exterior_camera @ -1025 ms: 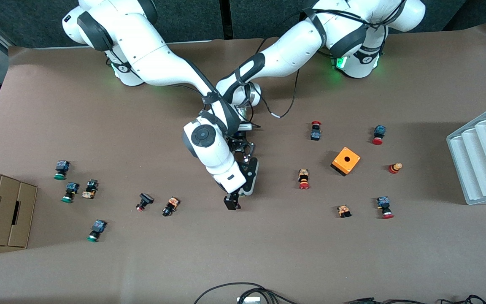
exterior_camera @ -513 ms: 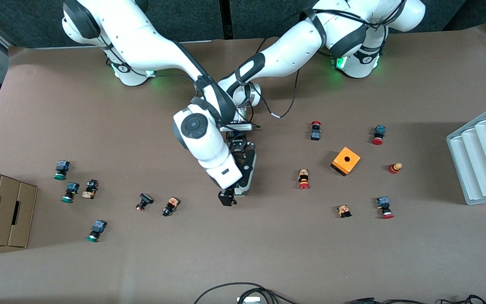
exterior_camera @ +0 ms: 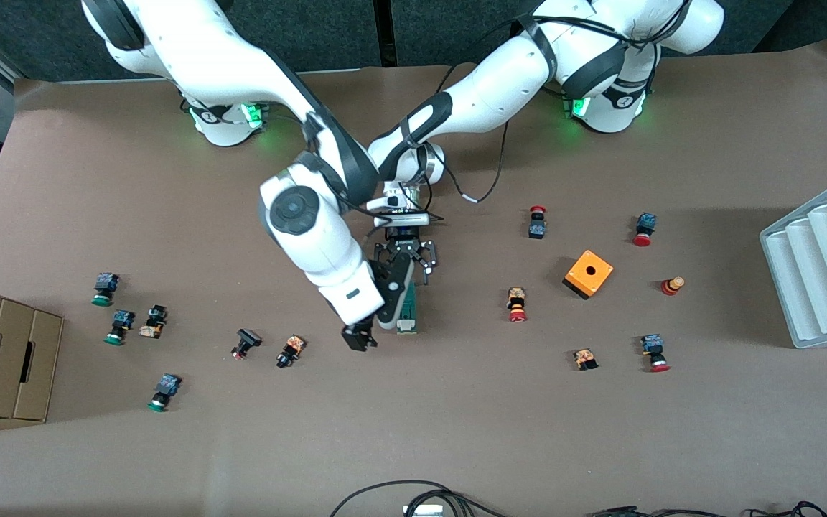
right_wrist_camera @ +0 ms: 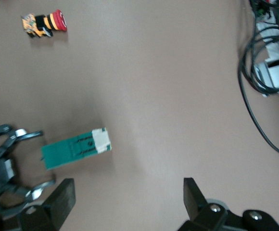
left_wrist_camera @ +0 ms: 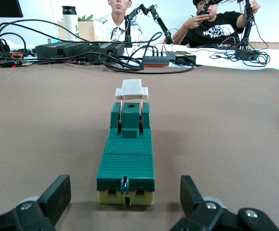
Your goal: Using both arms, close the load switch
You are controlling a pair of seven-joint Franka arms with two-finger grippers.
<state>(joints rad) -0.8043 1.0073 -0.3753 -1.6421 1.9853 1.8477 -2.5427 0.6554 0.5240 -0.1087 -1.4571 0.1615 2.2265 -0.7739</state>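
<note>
While load switch lies flat | left claw open | right claw open

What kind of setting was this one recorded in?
Probably a robotics lab: a brown-covered table scattered with push buttons around a load switch, seated people operating small control arms, and cables and electronics boxes nearby.

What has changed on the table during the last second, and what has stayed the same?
The right gripper has risen off the load switch and drawn back toward the right arm's end of the table, open. The left gripper has opened and let go of the switch's end. The switch lies flat where it was; the push buttons and orange cube have not moved.
</note>
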